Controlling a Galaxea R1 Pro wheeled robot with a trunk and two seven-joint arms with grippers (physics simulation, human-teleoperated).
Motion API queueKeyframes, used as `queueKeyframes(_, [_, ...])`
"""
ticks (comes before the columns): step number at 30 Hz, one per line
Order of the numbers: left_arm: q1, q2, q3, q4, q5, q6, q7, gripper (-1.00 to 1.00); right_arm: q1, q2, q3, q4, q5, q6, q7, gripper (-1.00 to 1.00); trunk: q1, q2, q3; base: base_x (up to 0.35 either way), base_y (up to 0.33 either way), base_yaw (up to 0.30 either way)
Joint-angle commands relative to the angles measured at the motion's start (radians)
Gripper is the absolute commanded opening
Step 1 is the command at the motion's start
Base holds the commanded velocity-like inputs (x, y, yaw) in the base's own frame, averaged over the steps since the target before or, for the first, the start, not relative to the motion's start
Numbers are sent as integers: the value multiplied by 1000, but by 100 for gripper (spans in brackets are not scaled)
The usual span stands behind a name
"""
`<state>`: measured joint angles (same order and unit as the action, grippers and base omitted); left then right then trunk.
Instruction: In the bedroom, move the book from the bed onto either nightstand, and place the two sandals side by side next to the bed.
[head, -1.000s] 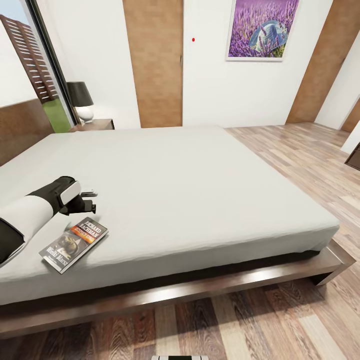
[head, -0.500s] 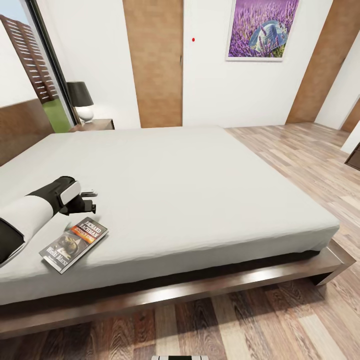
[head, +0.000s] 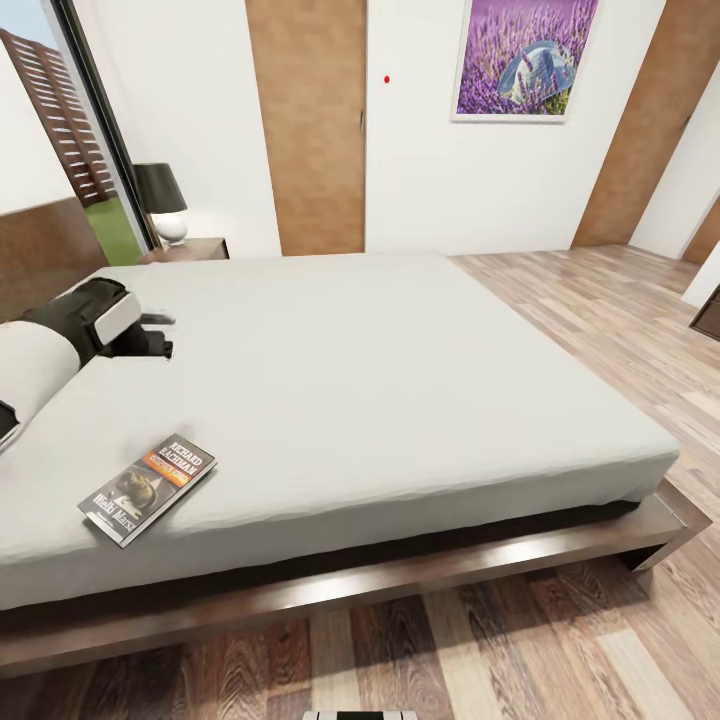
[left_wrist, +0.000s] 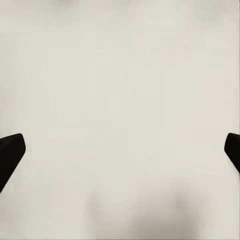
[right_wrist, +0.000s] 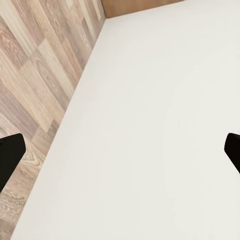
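the left pincer (head: 158, 334) hovers over the off-white mattress of the bed (head: 400, 380) with its jaws spread wide and empty, well apart from the book (head: 148, 488), which lies flat and face up near the bed's front edge, left of the middle. this thin paperback looks light and bendy, lying flush on soft bedding, so a grip on the long edge or a corner nearest the mattress side seems best, pressing into the mattress to get a finger under it. the right pincer (right_wrist: 120, 150) also stands open, gripping nothing
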<state>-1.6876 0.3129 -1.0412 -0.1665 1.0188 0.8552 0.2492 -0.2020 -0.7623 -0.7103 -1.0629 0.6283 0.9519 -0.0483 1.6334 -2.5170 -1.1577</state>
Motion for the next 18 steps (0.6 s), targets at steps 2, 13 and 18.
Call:
queueKeyframes(2, [-31, 4, -5, -3, -9, -4, 9, 100, -1, 0, 0, 0, -5, -2, -4, 100, 0, 0, -1, 0, 0, 0])
queueKeyframes(13, [-115, 18, -5, -4, -88, -62, 30, 100, -1, 7, 0, 1, -7, -27, 1, 100, 0, 0, -1, 0, 0, 0])
queueKeyframes(18, [-130, 20, -5, -4, -112, -85, 39, 100, -1, 8, 1, 3, -9, -29, 3, 100, 0, 0, -1, 0, 0, 0])
